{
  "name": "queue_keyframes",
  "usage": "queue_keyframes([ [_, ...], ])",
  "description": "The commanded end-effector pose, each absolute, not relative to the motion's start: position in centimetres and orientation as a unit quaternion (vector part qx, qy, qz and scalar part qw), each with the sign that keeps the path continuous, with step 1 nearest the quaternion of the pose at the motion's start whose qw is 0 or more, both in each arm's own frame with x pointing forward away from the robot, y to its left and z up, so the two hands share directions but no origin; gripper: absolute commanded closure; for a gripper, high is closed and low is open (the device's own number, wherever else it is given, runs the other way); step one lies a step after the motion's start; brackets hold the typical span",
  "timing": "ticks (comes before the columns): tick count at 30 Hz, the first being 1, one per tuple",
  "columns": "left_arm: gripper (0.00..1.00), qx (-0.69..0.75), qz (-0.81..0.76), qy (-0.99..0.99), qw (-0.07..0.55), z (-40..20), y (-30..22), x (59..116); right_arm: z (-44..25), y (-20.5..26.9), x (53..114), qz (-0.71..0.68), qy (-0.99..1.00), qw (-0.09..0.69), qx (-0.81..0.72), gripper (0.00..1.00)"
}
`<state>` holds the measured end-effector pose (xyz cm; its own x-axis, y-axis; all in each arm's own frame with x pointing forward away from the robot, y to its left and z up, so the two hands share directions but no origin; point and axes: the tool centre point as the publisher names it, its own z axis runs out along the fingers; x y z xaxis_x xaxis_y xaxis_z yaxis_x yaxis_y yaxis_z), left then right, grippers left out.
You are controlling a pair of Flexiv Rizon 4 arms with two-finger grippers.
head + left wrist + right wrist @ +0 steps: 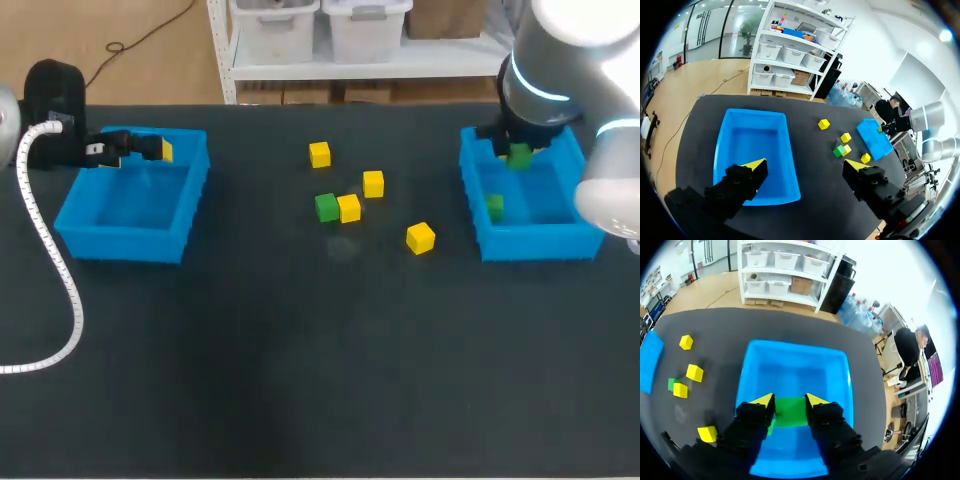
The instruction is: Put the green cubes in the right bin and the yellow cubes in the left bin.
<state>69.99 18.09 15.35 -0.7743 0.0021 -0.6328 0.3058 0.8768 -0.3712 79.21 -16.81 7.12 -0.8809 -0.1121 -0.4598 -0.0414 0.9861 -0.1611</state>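
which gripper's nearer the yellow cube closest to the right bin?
Right. The right gripper, letting go of a green cube, is over the right bin, next to that yellow cube. The left gripper is over the left bin, across the table.

no readable text, labels, numbers or signs anywhere

A robotics lab, laid out for a cube-sorting trial.
Two robot arms, the left arm (45, 110) and the right arm (560, 70), are stationed at a black table (300, 400). A left bin (125, 243) and a right bin (535, 243), both blue, are placed at its ends, with yellow cubes (372, 184) and a green cube (326, 207) scattered between them. A coiled white cable (55, 260) is trailed over the table, and a second green cube (790, 412) is being released from the right gripper (790, 401).
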Motion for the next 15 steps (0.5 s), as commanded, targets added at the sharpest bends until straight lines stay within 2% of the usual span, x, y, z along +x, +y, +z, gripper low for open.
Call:
queue_keyframes([
  [1,0.00,0.087,-0.240,0.909,0.328,15.1,18.4,70.0,8.2,-16.5,79.5,-0.080,0.958,0.272,-0.039,0.00],
  [9,0.00,0.087,-0.240,0.909,0.328,15.1,18.4,70.0,11.3,-14.4,80.9,-0.082,0.950,0.296,-0.059,0.00],
  [15,0.00,0.087,-0.240,0.909,0.328,15.1,18.4,70.0,13.8,-7.0,81.4,-0.058,0.916,0.334,-0.212,0.00],
])
